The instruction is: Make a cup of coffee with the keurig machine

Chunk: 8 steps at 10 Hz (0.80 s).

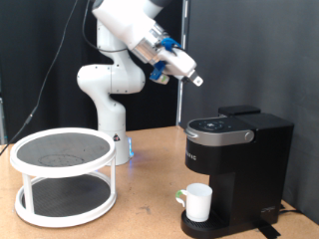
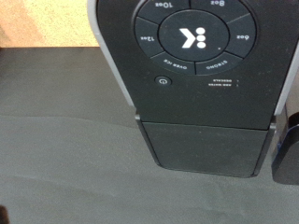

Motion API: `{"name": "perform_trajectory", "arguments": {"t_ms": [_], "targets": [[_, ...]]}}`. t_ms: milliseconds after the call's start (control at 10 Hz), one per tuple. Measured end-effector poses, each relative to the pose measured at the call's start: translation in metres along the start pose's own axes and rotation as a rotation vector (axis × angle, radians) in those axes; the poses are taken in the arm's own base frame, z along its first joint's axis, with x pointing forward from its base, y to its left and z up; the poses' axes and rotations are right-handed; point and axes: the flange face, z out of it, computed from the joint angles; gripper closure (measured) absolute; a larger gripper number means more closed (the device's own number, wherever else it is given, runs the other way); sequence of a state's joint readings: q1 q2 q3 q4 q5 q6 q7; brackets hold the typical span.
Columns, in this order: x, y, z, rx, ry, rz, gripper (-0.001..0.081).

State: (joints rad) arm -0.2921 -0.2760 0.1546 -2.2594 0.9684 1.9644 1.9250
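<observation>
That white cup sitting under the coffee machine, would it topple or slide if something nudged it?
The cup stands upright on the keurig machine's round base, and it looks squat, so it probably resists tipping. Its glossy ceramic-looking surface suggests it might slide on the base instead, and chip if it fell. The pincer hangs well above the machine, touching neither.

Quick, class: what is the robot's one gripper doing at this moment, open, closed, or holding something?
Gripper: in the air above the coffee machine, nothing visible in it; it is open.
</observation>
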Motion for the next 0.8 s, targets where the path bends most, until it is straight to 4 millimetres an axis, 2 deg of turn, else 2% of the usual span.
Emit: {"name": "perform_trajectory", "arguments": {"t_ms": [200, 300, 500, 800], "targets": [[0.001, 0.0, 0.001, 0.006, 0.021, -0.007, 0.0072], [-0.003, 0.003, 0.004, 0.025, 0.086, -0.018, 0.0072], [-0.028, 0.011, 0.011, 0.082, 0.215, -0.04, 0.0072], [-0.068, 0.021, 0.014, 0.169, 0.314, -0.129, 0.0072]]}}
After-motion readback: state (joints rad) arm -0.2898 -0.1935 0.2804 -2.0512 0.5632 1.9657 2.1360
